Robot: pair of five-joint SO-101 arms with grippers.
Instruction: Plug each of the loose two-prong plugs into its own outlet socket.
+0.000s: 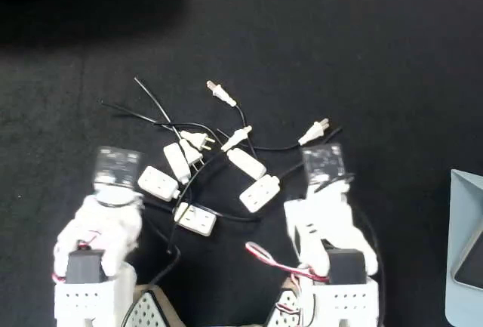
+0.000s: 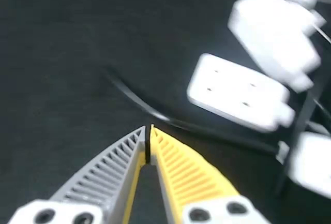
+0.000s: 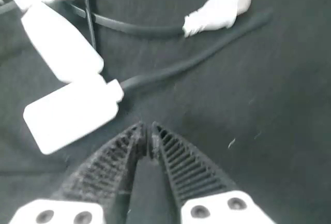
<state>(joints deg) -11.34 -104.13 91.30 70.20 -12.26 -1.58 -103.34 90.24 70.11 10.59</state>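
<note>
High view: five white two-prong plugs (image 1: 236, 137) and five white oblong socket blocks (image 1: 259, 193) lie loose among thin black cables (image 1: 155, 104) in the middle of the matt black cloth worktop (image 1: 392, 63), just ahead of both arms. Left wrist view: the left end effector (image 2: 149, 137) has one ribbed grey finger and one yellow, tips together, holding nothing; a slotted socket block (image 2: 238, 97) lies near. Right wrist view: the right end effector (image 3: 148, 137) is ribbed black, tips together, empty; one plug (image 3: 220, 9) lies beyond, unplugged.

A robotics lab: black-draped table (image 1: 377, 63), left arm (image 1: 102, 225), right arm (image 1: 332, 229).
</note>
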